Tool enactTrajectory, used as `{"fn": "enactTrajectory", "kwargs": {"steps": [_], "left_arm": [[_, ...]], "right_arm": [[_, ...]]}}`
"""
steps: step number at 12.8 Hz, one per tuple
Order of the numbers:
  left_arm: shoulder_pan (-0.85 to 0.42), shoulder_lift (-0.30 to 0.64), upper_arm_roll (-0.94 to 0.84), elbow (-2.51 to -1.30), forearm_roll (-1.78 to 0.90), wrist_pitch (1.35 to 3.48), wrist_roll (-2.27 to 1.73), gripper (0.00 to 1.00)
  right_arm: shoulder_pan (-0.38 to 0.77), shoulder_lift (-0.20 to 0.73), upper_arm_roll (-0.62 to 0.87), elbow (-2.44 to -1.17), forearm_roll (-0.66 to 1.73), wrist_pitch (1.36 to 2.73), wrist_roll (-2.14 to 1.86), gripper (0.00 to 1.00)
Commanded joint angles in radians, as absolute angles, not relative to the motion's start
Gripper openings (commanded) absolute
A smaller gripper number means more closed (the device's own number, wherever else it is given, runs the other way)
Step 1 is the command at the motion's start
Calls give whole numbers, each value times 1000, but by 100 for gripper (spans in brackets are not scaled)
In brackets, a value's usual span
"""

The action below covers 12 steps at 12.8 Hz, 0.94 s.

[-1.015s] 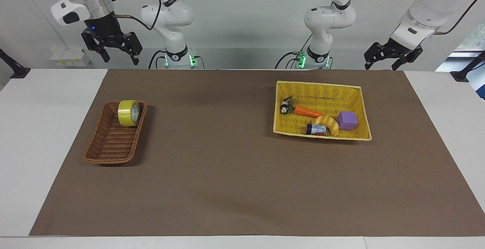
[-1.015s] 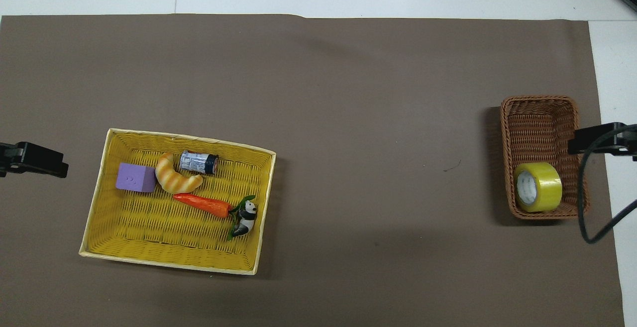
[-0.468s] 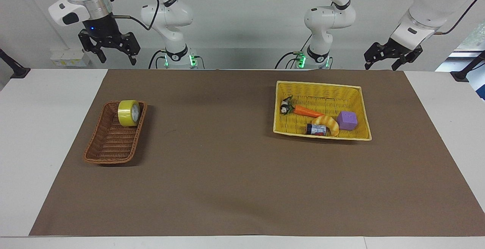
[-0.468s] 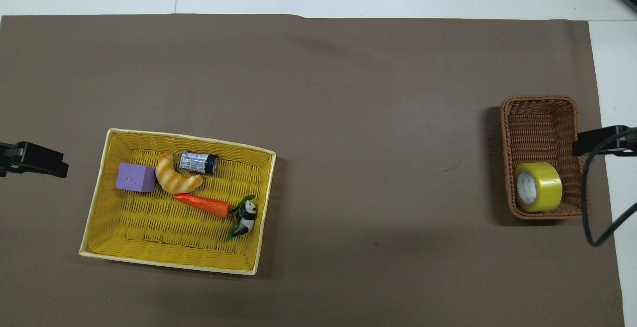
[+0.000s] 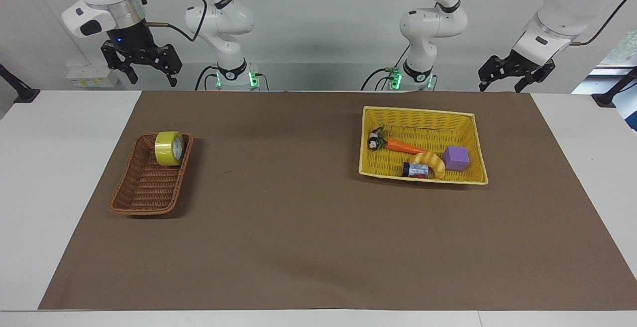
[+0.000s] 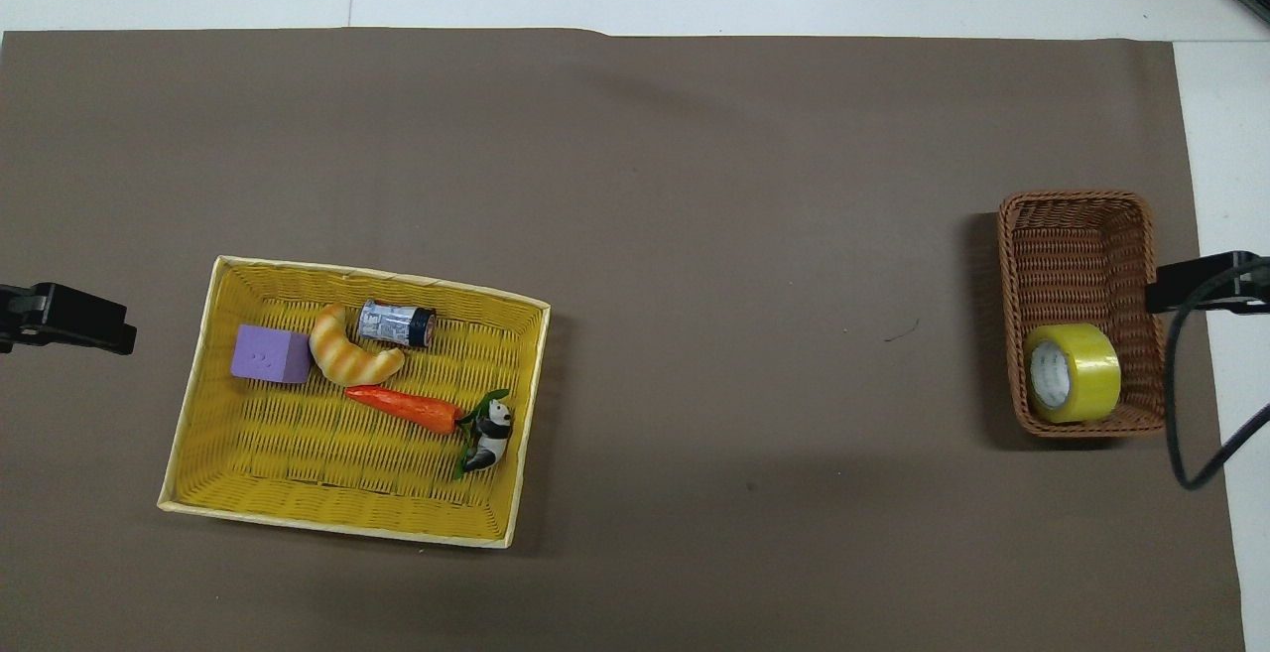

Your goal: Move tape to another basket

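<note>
White table (image 5: 59, 177), covered across most of its width by a brown mat (image 5: 298, 227).

Brown wicker basket (image 5: 144, 192): narrow, rectangular, dark woven sides, standing on the mat at the right arm's end of the table.

Tape (image 5: 169, 148): wide roll of translucent yellow packing tape with a pale core, standing on edge inside the brown wicker basket, at the end of it nearest the robots, resting against the wall.

Yellow basket (image 5: 423, 113): wider, bright yellow weave, on the mat toward the left arm's end of the table, well apart from the wicker one. Contents: purple cube (image 5: 456, 158); croissant (image 5: 430, 162) just beside the cube; small can (image 5: 415, 169) lying on its side against the croissant; carrot (image 5: 404, 146); panda figure (image 5: 374, 140) at the carrot's leafy end.

Right gripper (image 5: 147, 74): raised, over the mat's edge at its own end, above and apart from the wicker basket; fingers spread, holding nothing.

Left gripper (image 5: 501, 84): raised over the mat's edge at its own end; fingers parted, holding nothing.
</note>
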State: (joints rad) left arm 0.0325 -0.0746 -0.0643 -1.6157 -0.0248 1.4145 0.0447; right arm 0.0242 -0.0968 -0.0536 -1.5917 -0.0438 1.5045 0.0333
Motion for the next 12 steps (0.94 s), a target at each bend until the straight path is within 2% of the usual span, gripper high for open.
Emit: {"fn": "enactTrajectory", "kwargs": {"steps": [1, 12], "left_arm": [[38, -64, -69, -1591, -9, 1390, 37, 100], [38, -64, -69, -1591, -8, 1390, 37, 100]], "right_arm": [[2, -118, -51, -1614, -44, 1505, -2, 100], [2, -132, -52, -1637, -44, 1509, -2, 100]]}}
